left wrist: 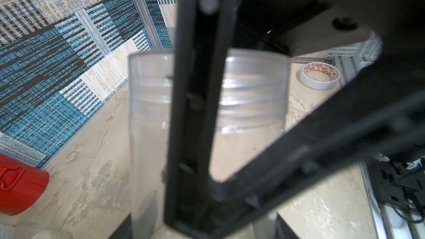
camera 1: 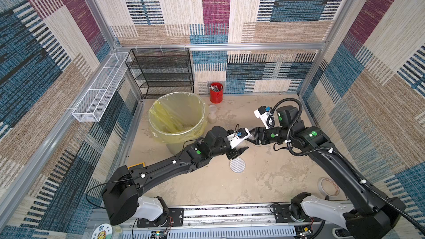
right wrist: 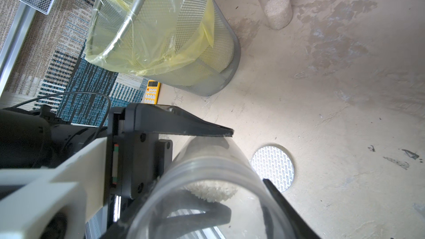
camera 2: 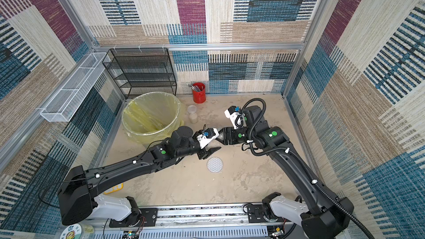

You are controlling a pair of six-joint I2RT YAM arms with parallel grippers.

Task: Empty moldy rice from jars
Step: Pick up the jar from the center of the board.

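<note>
Apparently pre-pour: left fingers [right wrist: 184, 127] clamped the jar [right wrist: 207, 164] of moldy rice [right wrist: 211, 191]; right fingers [right wrist: 282, 203] flanked its mouth, hold unclear. Next needed tipping over the bin [camera 1: 161, 111] at ten o'clock.

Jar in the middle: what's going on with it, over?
Left tool shut on jar, uncapped, rice inside. Right tool astride its mouth, grip unclear. Bin off to the left; disc lying below.
</note>
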